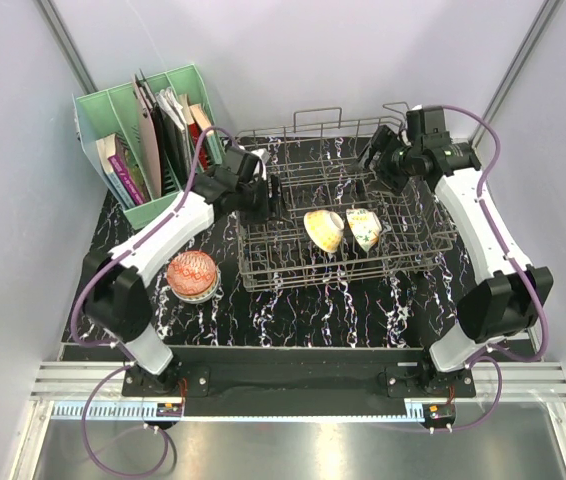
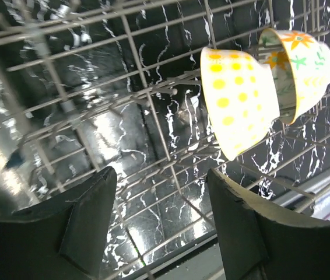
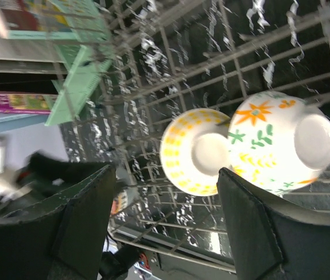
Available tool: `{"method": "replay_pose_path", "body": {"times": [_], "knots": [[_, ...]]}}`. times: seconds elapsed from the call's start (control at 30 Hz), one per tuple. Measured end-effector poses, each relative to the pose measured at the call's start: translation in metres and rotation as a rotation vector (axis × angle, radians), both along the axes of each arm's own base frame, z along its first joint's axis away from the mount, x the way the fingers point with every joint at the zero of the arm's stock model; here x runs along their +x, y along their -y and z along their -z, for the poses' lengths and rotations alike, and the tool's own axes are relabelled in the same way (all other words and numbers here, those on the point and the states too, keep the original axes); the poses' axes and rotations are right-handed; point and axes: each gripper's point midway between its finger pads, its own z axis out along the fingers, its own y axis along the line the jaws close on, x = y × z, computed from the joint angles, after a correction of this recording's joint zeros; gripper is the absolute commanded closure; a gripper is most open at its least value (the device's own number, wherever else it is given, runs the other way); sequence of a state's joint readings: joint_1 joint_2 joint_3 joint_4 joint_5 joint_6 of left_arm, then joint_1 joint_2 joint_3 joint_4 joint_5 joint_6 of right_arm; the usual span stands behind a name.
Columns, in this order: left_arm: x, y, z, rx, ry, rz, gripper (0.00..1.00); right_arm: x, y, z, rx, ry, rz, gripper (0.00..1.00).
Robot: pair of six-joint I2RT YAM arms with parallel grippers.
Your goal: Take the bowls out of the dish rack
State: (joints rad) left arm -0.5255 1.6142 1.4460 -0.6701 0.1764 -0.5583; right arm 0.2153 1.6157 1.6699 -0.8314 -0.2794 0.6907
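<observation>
The grey wire dish rack stands mid-table. Two bowls lean on edge side by side in it: a tan-yellow spotted bowl and a floral cream bowl. A red-pink patterned bowl sits on the table left of the rack. My left gripper is open and empty at the rack's left end; its view shows the yellow bowl and the floral bowl ahead to the right. My right gripper is open and empty above the rack's back right; both bowls show beneath it.
A green plastic file holder with books and folders stands at the back left, close to the left arm; it also shows in the right wrist view. The table has a black marbled top. Grey walls enclose the back and sides.
</observation>
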Motion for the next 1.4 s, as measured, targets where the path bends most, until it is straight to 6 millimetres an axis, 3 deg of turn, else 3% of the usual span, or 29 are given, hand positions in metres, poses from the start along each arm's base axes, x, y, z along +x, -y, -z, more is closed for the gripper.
{"method": "replay_pose_path", "body": {"times": [0.2, 0.37, 0.6, 0.8, 1.03, 1.27, 1.4], "knots": [[0.006, 0.024, 0.019, -0.05, -0.06, 0.061, 0.32, 0.002, -0.001, -0.051, 0.033, 0.132, 0.001, 0.22], [0.008, 0.05, 0.018, -0.114, -0.062, 0.115, 0.32, -0.004, 0.0, -0.065, 0.045, 0.171, 0.003, 0.22], [0.001, 0.074, 0.029, -0.158, -0.104, 0.165, 0.33, -0.01, 0.002, -0.045, 0.035, 0.118, 0.006, 0.22], [0.001, 0.085, 0.025, -0.21, -0.1, 0.179, 0.37, -0.012, 0.002, -0.034, 0.029, 0.093, 0.006, 0.22], [-0.011, 0.092, 0.052, -0.29, -0.159, 0.171, 0.39, -0.014, 0.003, -0.024, 0.022, 0.065, 0.005, 0.22], [-0.017, 0.1, 0.056, -0.384, -0.166, 0.172, 0.41, -0.016, 0.003, -0.019, 0.014, 0.057, -0.001, 0.22], [-0.017, 0.1, 0.054, -0.397, -0.156, 0.169, 0.43, -0.021, 0.004, 0.002, 0.0, 0.008, -0.005, 0.22]]}}
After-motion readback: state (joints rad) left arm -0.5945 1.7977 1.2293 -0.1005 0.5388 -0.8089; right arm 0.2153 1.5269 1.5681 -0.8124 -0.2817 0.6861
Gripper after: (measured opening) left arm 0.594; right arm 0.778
